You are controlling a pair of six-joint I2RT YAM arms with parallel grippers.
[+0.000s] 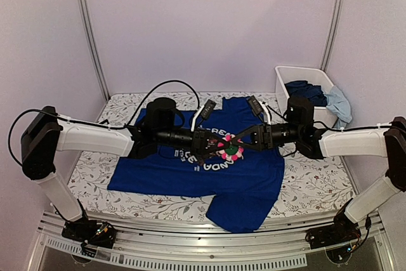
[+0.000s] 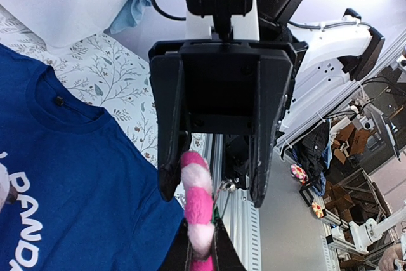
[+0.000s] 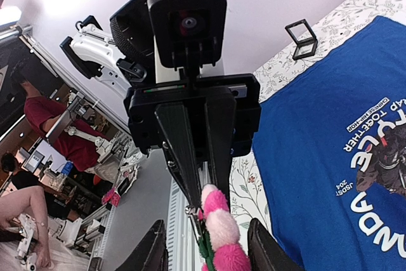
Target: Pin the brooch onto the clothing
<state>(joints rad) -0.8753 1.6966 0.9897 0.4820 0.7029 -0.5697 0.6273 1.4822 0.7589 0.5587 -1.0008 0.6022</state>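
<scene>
Left pincer [image 3: 202, 190] tight on brooch [image 3: 223, 236]

Pink flower brooch [image 1: 229, 149] above centre of royal-blue T-shirt [image 1: 254, 176]; T-shirt spread flat, lettering up.

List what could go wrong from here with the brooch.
Only the left claw grips the brooch; the open right claw straddles it, so a mistimed handover may drop it. The claws face nose to nose, so they might collide. The T-shirt lies loose, a sleeve over the table edge, and may bunch under the pin.
</scene>
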